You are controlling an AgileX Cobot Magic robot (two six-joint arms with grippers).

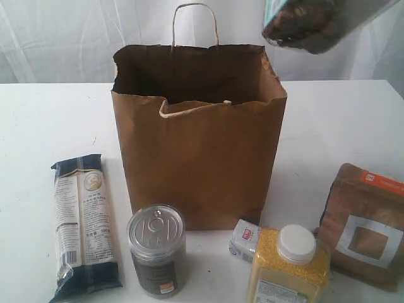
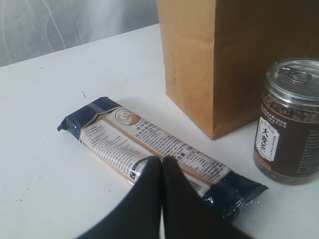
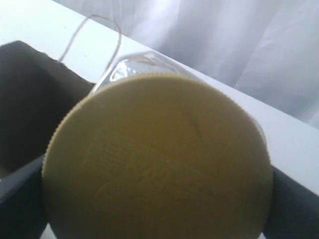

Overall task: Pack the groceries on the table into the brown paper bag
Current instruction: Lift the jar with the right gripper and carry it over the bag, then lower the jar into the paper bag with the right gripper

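The gold-lidded clear jar [image 1: 319, 25] is held tilted in the air, above and just to the right of the brown paper bag [image 1: 202, 158]. It is clamped at its sides between the wide-set fingers [image 3: 294, 206] of the right gripper [image 3: 158, 199]. That height is judged to be what lets it clear the rim before it is lowered. The bag is stood upright on the table [image 1: 50, 126] with its mouth spread, so loading from above is allowed. The left gripper [image 2: 161, 164] is poised empty, tips pressed together, short of the long dark-blue noodle packet [image 2: 149, 144]. The silver pull-tab can [image 1: 156, 249], white-capped yellow-grain bottle [image 1: 290, 265], small white-blue packet [image 1: 245, 240] and brown windowed pouch [image 1: 366, 224] are left on the table in front of the bag.
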